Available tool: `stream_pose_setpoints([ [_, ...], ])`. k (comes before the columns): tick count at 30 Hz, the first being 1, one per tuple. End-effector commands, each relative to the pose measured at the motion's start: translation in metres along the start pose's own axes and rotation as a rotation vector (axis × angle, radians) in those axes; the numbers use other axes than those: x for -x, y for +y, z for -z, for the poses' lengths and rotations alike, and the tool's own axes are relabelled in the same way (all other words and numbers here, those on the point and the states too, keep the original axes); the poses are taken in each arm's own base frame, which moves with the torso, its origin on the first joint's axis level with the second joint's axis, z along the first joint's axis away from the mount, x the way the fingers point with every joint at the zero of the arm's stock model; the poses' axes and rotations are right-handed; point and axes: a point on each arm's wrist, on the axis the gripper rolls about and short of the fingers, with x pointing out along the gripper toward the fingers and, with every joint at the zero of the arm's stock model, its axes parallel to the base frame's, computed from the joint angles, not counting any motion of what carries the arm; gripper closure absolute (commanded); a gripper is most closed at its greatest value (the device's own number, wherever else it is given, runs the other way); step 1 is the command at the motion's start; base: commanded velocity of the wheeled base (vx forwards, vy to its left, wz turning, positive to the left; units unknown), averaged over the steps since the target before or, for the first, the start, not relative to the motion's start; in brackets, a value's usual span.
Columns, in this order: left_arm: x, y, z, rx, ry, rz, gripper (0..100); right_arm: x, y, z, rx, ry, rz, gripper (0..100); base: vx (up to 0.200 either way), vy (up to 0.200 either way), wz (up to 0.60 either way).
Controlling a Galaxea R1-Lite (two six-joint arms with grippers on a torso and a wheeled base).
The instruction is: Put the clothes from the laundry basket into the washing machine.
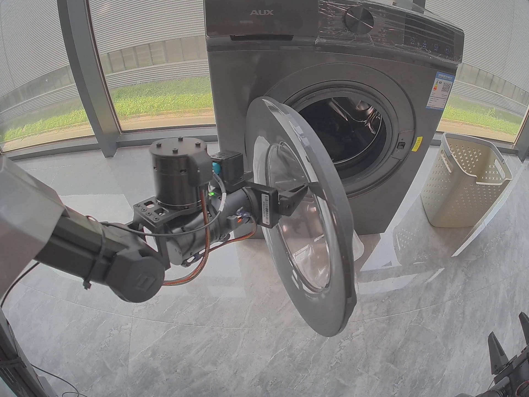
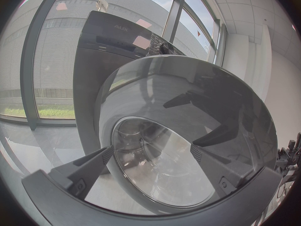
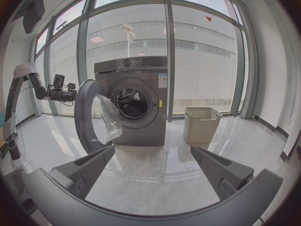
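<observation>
Since the round grey door (image 1: 308, 243) with its bulging clear window stands wide open, the drum (image 1: 344, 125) of the dark grey metal front-loading washing machine (image 1: 330, 45) is free for loading. The left gripper (image 2: 151, 148), jaws apart, sits at the door's glossy outer face (probably pushing it shut). The cream perforated plastic laundry basket (image 1: 465, 186) beside the machine looks empty, and a dark soft heap (image 3: 133, 106), likely the clothes, lies in the drum. The right gripper (image 3: 152, 149) hangs well back, jaws apart.

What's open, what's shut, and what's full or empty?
Washing machine door: wide open.
Drum: dark inside, contents unclear.
Laundry basket: upright, looks empty.
Left tool: open, at the door.
Right tool: open, holding nothing.
</observation>
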Motion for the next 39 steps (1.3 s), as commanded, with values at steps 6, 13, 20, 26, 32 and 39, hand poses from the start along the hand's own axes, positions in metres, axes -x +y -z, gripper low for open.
stream_pose_setpoints([
  [6, -0.038, -0.002, -0.002, 0.040, -0.053, -0.019, 0, 0.000, 0.000, 0.004, 0.000, -0.005, 0.000, 0, 0.000, 0.000, 0.00],
  [13, -0.062, -0.005, -0.014, 0.098, -0.123, -0.054, 0, 0.000, 0.000, 0.004, 0.000, -0.005, 0.000, 0, 0.000, 0.000, 0.00],
  [20, -0.070, 0.003, -0.026, 0.207, -0.110, -0.135, 0, 0.000, 0.000, 0.004, 0.000, -0.005, 0.000, 0, 0.000, 0.000, 0.00],
  [26, -0.055, 0.013, -0.020, 0.208, -0.067, -0.201, 0, 0.000, 0.000, 0.004, 0.000, -0.005, 0.000, 0, 0.000, 0.000, 0.00],
  [32, 0.014, 0.004, -0.014, 0.181, 0.015, -0.194, 0, 0.000, 0.000, 0.003, 0.000, -0.006, 0.000, 0, 0.000, 0.000, 0.00],
  [39, 0.122, 0.003, -0.015, 0.086, -0.001, -0.178, 0, 0.000, 0.000, 0.003, 0.000, -0.006, 0.000, 0, 0.000, 0.000, 0.00],
])
